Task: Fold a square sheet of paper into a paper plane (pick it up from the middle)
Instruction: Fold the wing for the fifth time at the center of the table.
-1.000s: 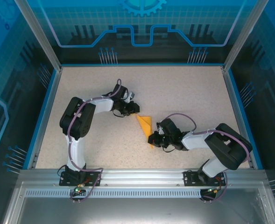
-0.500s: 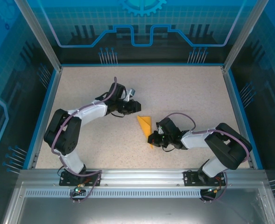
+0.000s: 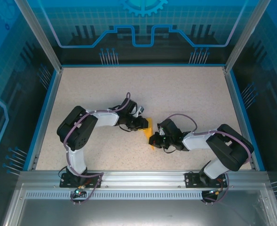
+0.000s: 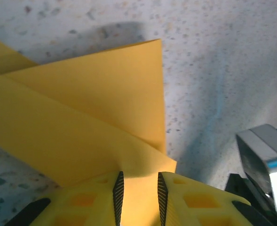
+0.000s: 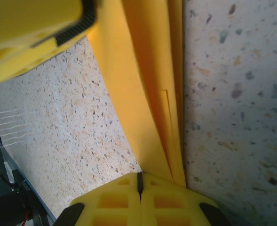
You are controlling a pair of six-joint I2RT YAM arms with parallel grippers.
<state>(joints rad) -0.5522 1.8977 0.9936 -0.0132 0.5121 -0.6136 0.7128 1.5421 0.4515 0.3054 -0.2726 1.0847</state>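
The paper plane (image 3: 150,128) is a slim, folded orange-yellow dart lying on the speckled table between the two arms. My left gripper (image 3: 146,123) sits low over its far end. In the left wrist view the folded layers (image 4: 91,122) spread out ahead, and the left gripper (image 4: 139,190) is open by a narrow gap with paper showing between its pads. My right gripper (image 3: 155,140) is at the near tip. In the right wrist view the right gripper (image 5: 139,181) is shut, and the paper's layers (image 5: 143,84) run into its fingertips. A left finger (image 5: 35,37) shows at the top left.
The speckled table (image 3: 185,94) is ringed by a blue rim (image 3: 44,113) and transparent walls. An aluminium rail (image 3: 143,176) runs along the near edge, by the arm bases. Both arms bend inwards towards the table's middle.
The left arm has swung forward and to the right, bringing its gripper from behind the paper to just over its far end. The right gripper and the paper's near tip have stayed put.
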